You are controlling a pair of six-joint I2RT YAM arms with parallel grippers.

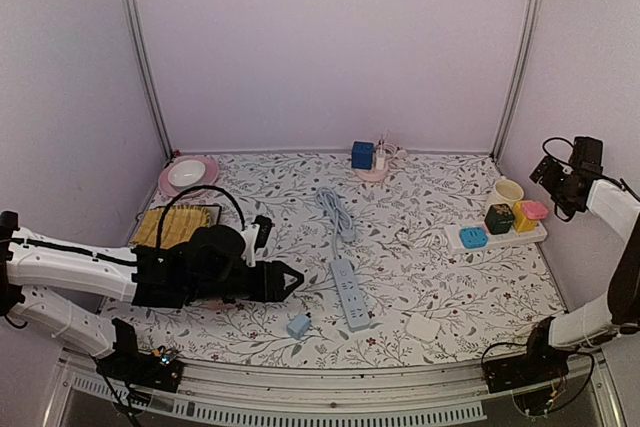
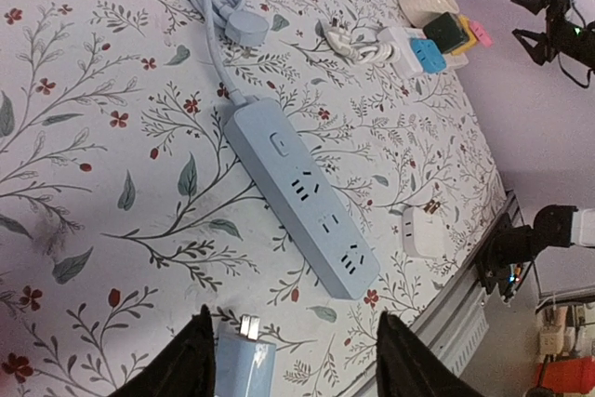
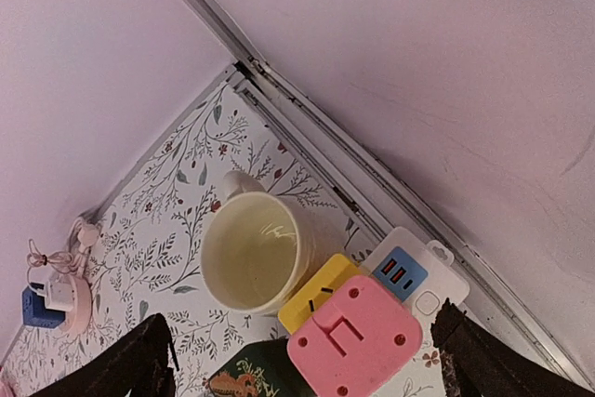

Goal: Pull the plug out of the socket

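Note:
A light blue power strip [image 1: 350, 294] lies on the floral table, its sockets empty in the left wrist view [image 2: 302, 194]. A small light blue plug [image 1: 298, 326] lies loose on the cloth near the strip's front end, prongs showing [image 2: 244, 360]. My left gripper [image 1: 295, 282] is open and low over the table; in its wrist view [image 2: 297, 360] the plug lies just inside the left finger [image 2: 197, 355], not held. My right gripper [image 1: 553, 179] is open and raised at the far right, over a pink cube [image 3: 358, 337].
The strip's coiled cable [image 1: 335, 209] runs toward the back. A white adapter [image 1: 422, 327] lies front right. A white strip [image 1: 495, 235] holds coloured cube plugs beside a cup [image 1: 507, 192]. A pink plate with a bowl [image 1: 187, 175] and a yellow tray [image 1: 175, 227] sit left.

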